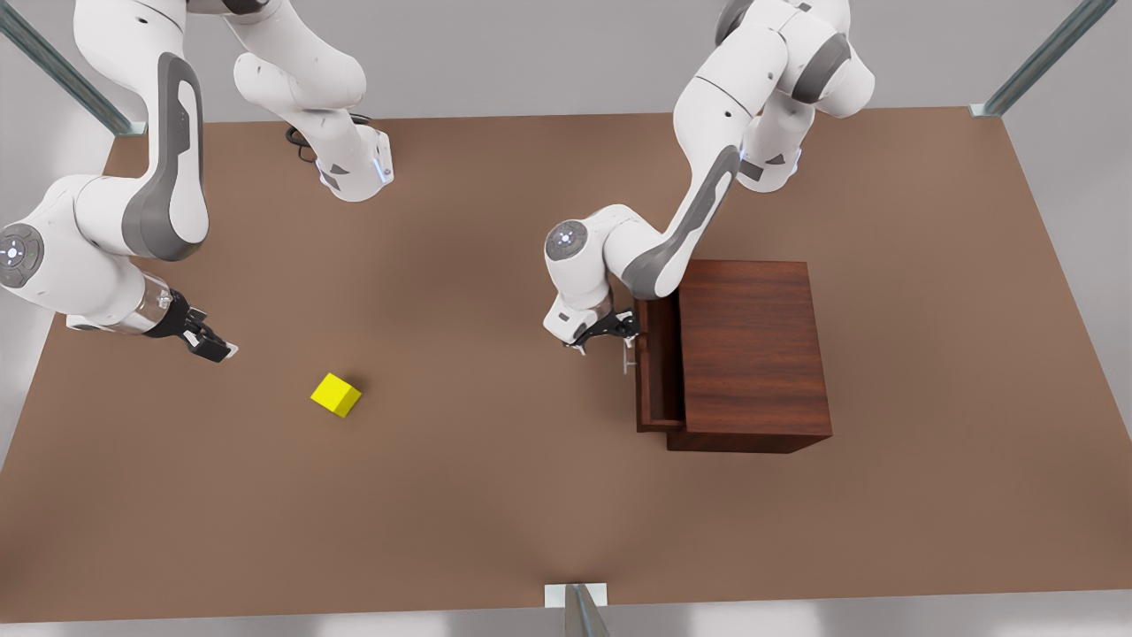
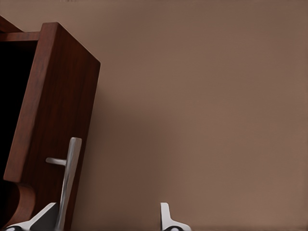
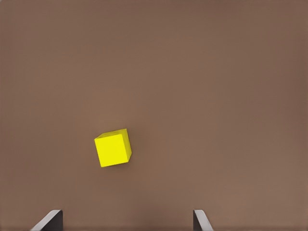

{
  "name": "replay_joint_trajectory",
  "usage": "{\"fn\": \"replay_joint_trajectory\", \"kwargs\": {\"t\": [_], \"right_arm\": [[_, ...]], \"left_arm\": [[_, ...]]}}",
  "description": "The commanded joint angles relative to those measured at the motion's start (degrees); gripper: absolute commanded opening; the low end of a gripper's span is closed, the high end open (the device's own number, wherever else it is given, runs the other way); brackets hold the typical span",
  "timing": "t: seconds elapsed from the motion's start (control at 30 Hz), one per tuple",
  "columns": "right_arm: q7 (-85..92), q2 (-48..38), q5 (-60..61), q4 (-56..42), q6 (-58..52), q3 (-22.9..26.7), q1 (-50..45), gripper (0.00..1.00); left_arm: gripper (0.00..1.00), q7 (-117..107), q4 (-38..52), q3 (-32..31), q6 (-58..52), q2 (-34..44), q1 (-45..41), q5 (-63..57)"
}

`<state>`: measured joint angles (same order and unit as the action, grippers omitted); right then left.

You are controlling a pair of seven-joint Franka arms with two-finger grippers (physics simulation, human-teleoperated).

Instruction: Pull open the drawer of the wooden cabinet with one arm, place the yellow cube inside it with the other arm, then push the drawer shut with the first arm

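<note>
Brown and matte, the worktop (image 1: 495,495) carries the wooden cabinet (image 1: 752,354), a dark reddish-brown box with clear grain. Its drawer (image 1: 659,367) is pulled out a short way toward the front view's left, and the front view looks down into its dark inside. The left wrist view instead shows the drawer's smooth front panel and the handle (image 2: 67,185), a thin silver bar on short posts. The left pincer (image 1: 610,334) is at that handle, its pale fingertips (image 2: 166,219) spread apart; one tip seems to lie against the bar, while the other is well clear of it.

Far from the cabinet, toward the front view's left, lies the yellow cube (image 1: 336,394), plain, with sharp edges. The right pincer (image 1: 208,343) hovers near it, farther from the cabinet, wide open and empty. The right wrist view shows the cube (image 3: 113,148) beyond the two dark fingertips (image 3: 50,221).
</note>
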<state>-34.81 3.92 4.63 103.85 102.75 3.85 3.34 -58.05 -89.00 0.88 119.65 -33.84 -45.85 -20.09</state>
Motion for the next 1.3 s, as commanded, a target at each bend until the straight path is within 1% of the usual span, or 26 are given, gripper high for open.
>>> {"fn": "replay_joint_trajectory", "kwargs": {"t": [0.0,0.6,0.7,0.8,1.07,1.1,1.13,1.23,1.27], "right_arm": [[-0.09,-0.05,0.03,0.03,0.0,0.02,0.0,1.0],[-0.52,-0.05,0.03,-0.05,0.0,0.02,-0.09,1.0],[-6.58,3.02,-0.14,-1.81,0.17,-0.42,-4.13,1.0],[-8.35,4.26,-0.14,-2.07,0.96,-0.42,-5.63,1.0],[-8.26,4.7,-0.06,-2.69,1.14,-0.24,-5.37,1.0],[-8.26,4.7,-0.05,-2.78,1.14,-0.24,-5.37,1.0],[-8.17,4.7,-0.14,-2.95,0.96,-0.15,-5.19,1.0],[-8.17,4.7,-0.05,-3.13,0.96,0.11,-5.1,1.0],[-8.43,4.78,0.03,-3.13,1.14,-0.07,-5.28,1.0]], "left_arm": [[1.0,-0.84,0.06,-0.01,0.06,0.0,-0.2,0.05],[1.0,-4.0,2.34,-0.18,0.06,-1.76,-2.14,0.05],[1.0,-4.09,3.75,-0.18,-0.03,-2.29,-2.67,0.13],[1.0,-4.53,3.75,-0.18,-0.03,-2.46,-3.1,0.05],[1.0,-6.03,5.5,-0.18,-0.12,-3.08,-3.98,-0.13],[1.0,-5.68,7.35,-0.18,-1.08,-3.08,-3.98,-0.04],[1.0,-5.24,8.49,-0.18,-4.33,-2.81,-4.07,-0.39],[1.0,5.13,14.47,-0.27,-22.7,0.52,-4.16,0.13],[1.0,10.66,14.39,0.26,-24.55,3.42,-3.37,0.66]]}}
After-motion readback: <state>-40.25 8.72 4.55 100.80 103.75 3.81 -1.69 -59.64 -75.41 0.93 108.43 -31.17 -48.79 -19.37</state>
